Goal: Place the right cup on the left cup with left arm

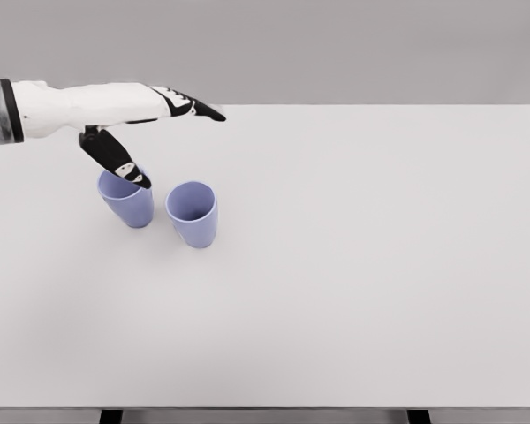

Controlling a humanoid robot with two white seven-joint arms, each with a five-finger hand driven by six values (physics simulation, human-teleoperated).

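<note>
Standing apart on the table (353,265), the right cup (193,213) and left cup (128,198) remain unstacked; the left hand (155,119) hovers above them, fingers spread, holding nothing.

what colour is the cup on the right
Pale lavender-blue; the right cup matches the left cup, clearest in the head view.

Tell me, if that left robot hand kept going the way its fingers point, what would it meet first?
Probably nothing: the left robot hand points rightward, seemingly above the bare table, while both cups sit nearer the camera.
</note>
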